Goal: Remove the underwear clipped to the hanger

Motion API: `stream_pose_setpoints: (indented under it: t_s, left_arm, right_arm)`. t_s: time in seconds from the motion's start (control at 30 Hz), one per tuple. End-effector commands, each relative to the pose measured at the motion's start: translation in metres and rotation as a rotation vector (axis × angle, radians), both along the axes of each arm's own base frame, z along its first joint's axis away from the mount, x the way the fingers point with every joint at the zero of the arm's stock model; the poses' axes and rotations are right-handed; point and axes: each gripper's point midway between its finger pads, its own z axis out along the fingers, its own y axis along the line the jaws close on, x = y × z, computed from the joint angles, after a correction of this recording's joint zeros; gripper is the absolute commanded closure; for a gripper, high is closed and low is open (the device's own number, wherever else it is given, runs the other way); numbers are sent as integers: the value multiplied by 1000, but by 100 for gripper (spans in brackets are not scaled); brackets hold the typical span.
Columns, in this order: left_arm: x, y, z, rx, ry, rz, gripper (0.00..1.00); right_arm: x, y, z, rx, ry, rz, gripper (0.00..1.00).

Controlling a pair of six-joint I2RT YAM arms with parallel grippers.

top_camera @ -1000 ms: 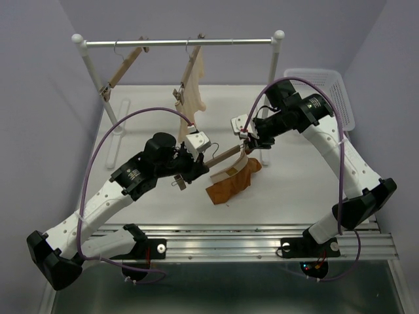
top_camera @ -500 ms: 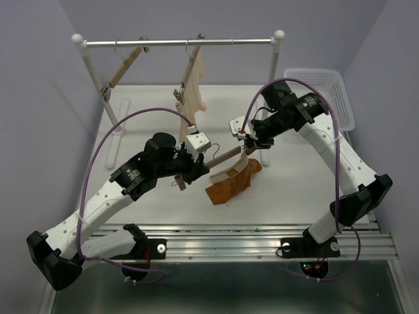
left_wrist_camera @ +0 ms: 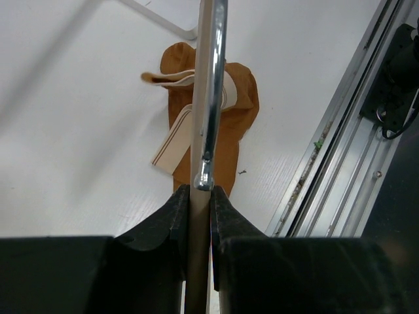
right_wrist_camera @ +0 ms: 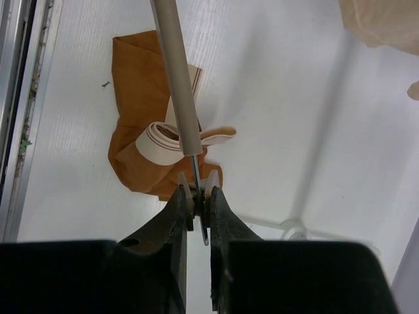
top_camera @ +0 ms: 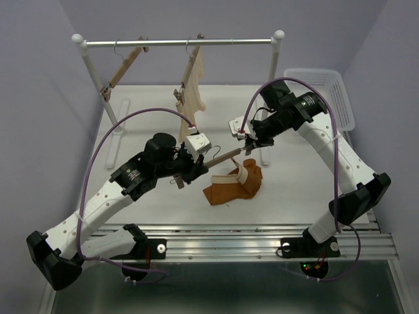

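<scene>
Near the table's front, rust-brown cloth briefs with a cream waistband [top_camera: 232,185] lie crumpled on the white tabletop [top_camera: 294,196], seemingly free of both clips. Just above, the left gripper [top_camera: 196,166] clamps a light wooden bar hanger [top_camera: 226,157]; the right gripper [top_camera: 247,145] pinches its far metal clip [right_wrist_camera: 211,179]. Removal looks done; the hanger remains to set down.

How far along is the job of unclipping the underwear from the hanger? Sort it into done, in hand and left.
Done: the underwear lies crumpled on the table, apparently free of the hanger. In hand: the left gripper and right gripper both hold that hanger above it. Left: probably only releasing the hanger.
</scene>
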Motion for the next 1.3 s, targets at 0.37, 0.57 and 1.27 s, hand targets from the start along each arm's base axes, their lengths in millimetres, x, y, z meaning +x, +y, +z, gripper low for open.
stream_pose_setpoints:
  t_s: [0.37,0.57,1.27]
  left_arm:
    - [14,-6,37,-104,-65,55,100]
    - [15,-6,41,-110,-78,57,100]
    - [19,-2,51,-120,-96,94,100]
  right_arm:
    - [21,24,23,155,-106,-48,0]
    - [0,35,36,265,-114,58,0]
    - [-7,82,-3,229,100,75,59]
